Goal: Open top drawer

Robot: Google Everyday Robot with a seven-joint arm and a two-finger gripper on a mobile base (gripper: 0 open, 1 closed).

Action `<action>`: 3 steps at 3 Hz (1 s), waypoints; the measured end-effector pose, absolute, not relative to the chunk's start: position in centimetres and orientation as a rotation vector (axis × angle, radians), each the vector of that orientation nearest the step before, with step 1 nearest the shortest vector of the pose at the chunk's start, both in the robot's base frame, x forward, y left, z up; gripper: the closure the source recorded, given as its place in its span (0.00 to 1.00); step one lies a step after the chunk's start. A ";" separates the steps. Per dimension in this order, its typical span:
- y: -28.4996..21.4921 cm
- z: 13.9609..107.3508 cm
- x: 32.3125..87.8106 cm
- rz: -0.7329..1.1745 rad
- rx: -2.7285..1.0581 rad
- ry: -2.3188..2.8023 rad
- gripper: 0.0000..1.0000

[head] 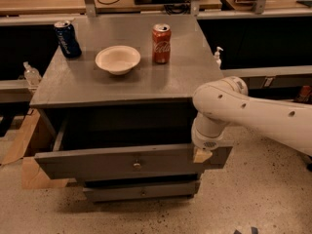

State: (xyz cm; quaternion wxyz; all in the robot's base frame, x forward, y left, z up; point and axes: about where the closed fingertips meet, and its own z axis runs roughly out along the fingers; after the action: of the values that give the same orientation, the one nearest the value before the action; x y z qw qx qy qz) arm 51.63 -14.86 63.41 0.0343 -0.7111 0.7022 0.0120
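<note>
You can read Coca-Cola script on the red can [161,43]. The gripper [202,155] sits at the right end of the top drawer [97,162].

Near jaws: top drawer [97,164] right end

The top drawer [97,162] looks like matt gray painted wood, with a small shiny metal knob [137,165]. The worktop [185,77] is the same dull gray. At the drawer front's three o'clock end sits the tan end effector [202,155], below a smooth white plastic arm [253,113].
</note>
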 end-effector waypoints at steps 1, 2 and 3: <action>-14.5 64.3 50.1 0.029 -2.193 2.195 0.91; -14.5 64.2 50.1 0.029 -2.193 2.195 1.00; -14.1 65.2 48.6 0.015 -2.197 2.239 1.00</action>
State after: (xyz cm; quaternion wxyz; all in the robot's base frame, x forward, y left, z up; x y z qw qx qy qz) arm 48.63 -14.11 65.15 0.0021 -0.7003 0.7138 0.0046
